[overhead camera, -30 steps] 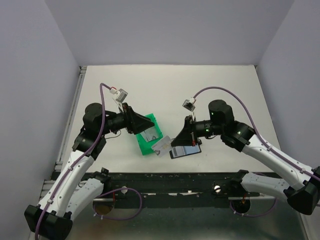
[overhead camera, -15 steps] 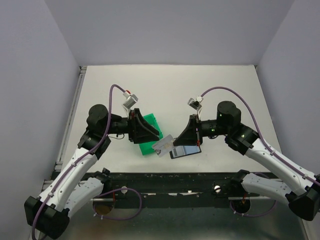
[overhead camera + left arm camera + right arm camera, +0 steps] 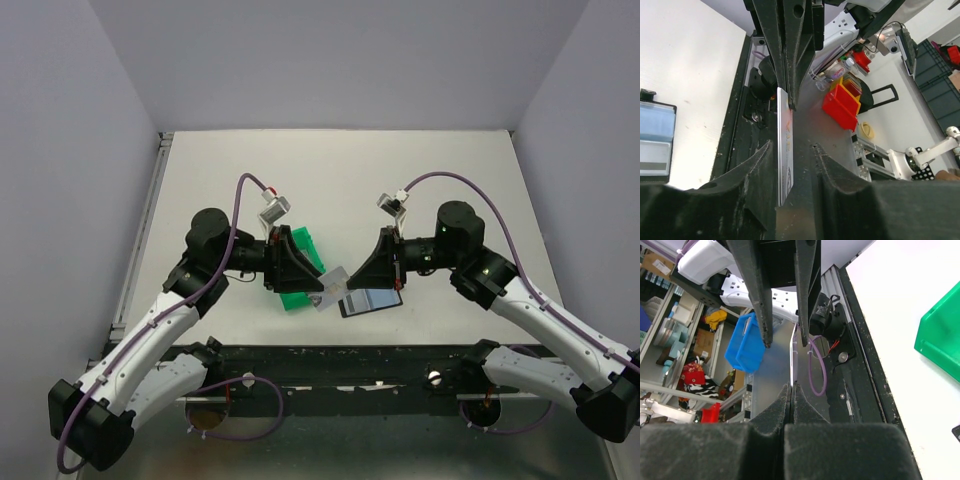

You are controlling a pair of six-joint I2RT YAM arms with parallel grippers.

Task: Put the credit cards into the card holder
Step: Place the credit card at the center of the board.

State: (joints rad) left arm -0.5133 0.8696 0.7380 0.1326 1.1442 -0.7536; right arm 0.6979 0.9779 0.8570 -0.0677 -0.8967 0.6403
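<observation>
A silvery-white credit card hangs in the air above the table's near edge, with my right gripper shut on its right end. My left gripper is open, its two fingers straddling the card's left end. In the left wrist view the card stands edge-on close to the left finger, with a gap to the other finger. In the right wrist view my right gripper pinches the thin card. The black card holder lies open on the table under the right gripper, with pale blue and grey cards in its slots.
A green plastic bin sits under the left gripper, and its corner shows in the right wrist view. The table's black front rail runs just below both grippers. White walls close in the table.
The left arm has reached toward the table's near edge until its fingers flank the held card. The right gripper has kept the card almost still.
</observation>
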